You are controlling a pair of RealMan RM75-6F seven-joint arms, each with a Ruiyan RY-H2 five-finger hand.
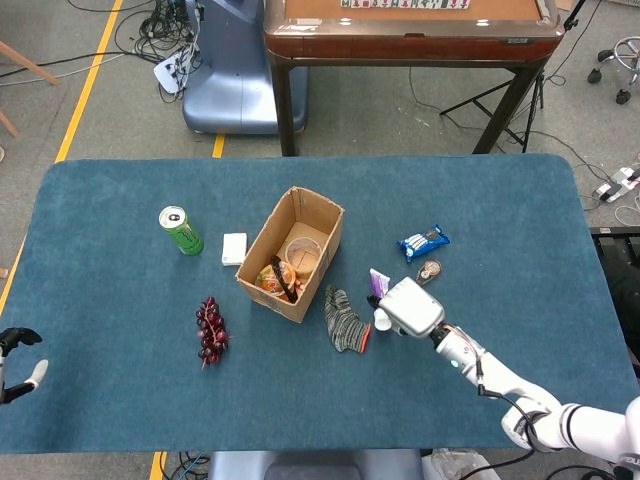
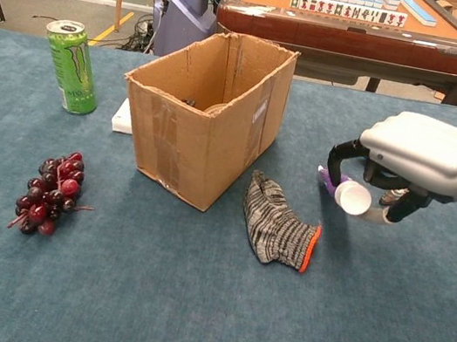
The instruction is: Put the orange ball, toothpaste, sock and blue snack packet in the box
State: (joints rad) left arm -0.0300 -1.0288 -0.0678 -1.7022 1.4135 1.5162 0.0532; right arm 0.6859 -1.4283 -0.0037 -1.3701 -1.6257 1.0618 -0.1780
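My right hand (image 1: 412, 308) (image 2: 418, 162) grips the purple-and-white toothpaste (image 1: 378, 292) (image 2: 350, 195), lifted off the cloth with its white cap end toward the chest camera. The grey sock (image 1: 343, 320) (image 2: 277, 224) with an orange cuff lies flat between the hand and the open cardboard box (image 1: 322, 212) (image 2: 198, 143). Beyond the hand lies the blue snack packet (image 1: 423, 242); the chest view hides it behind the hand. Orange and dark items sit inside the box, and I cannot make out the ball. My left hand (image 1: 16, 360) hovers at the table's near left edge, holding nothing.
A green can (image 1: 181, 230) (image 2: 72, 65) and a small white box (image 1: 234, 248) (image 2: 120, 116) stand left of the carton. Dark red grapes (image 1: 210, 330) (image 2: 49, 202) lie nearer. A small brown object (image 1: 429, 270) rests by the snack packet. A mahjong table (image 1: 410, 40) stands behind.
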